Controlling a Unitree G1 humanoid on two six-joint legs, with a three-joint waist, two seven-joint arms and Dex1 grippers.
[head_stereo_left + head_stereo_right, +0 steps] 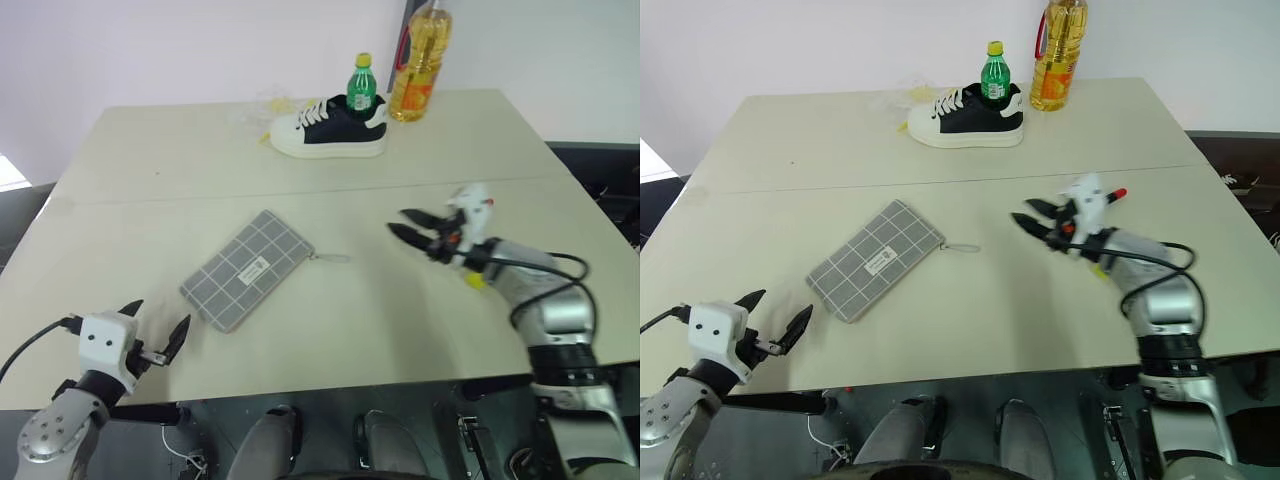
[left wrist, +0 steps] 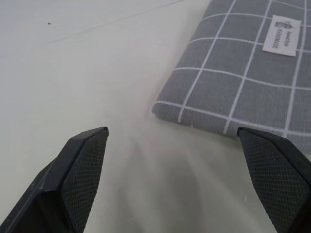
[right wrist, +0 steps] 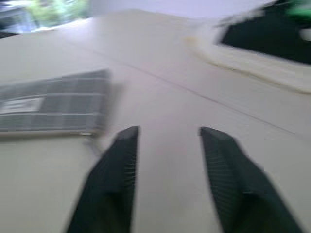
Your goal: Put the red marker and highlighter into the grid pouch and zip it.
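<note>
1. Pouch [image 1: 247,270] lies mid-table; neither pen is inside it.
2. Marker [image 1: 1118,193] and highlighter [image 1: 474,281] peek from behind the right arm.
3. Left gripper [image 1: 160,313] is wide open and empty; right gripper [image 1: 398,222] is partly open and empty.

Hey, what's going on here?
A two-armed robot is working at a table. The grid pouch lies flat mid-table. The left gripper hovers open by one pouch corner. The right gripper is open and empty, right of the pouch. A shoe sits at the far edge.
</note>
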